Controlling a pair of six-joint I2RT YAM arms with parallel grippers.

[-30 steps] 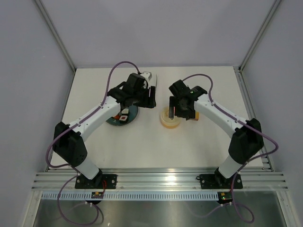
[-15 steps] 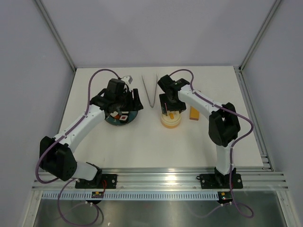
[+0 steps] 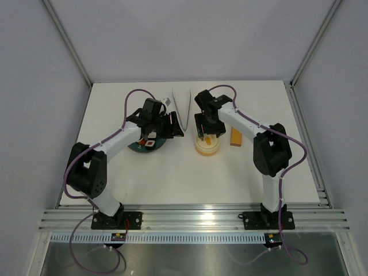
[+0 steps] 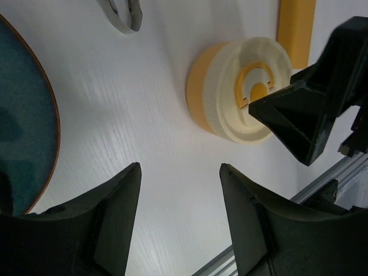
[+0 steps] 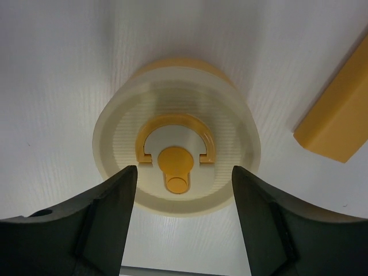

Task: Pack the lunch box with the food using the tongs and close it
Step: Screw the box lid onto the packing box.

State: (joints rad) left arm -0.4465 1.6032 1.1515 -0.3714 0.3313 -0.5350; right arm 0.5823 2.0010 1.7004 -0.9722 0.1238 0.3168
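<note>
Though open, right hand (image 5: 183, 172) above lunch box (image 5: 178, 95).

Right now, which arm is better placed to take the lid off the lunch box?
Right. The right gripper, open, hangs straight over the lid, jaws either side of it; the left gripper is off to the side, by the plate.

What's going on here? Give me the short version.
Two robot arms are working on packing a lunch box. The lunch box sits on the table with its lid on. The right pincer hangs directly over the lid, jaws open, holding nothing. The left pincer, also open and empty, is between the dark plate and the box. The metal tongs lie untouched beyond them; an orange block lies beside the box.
</note>
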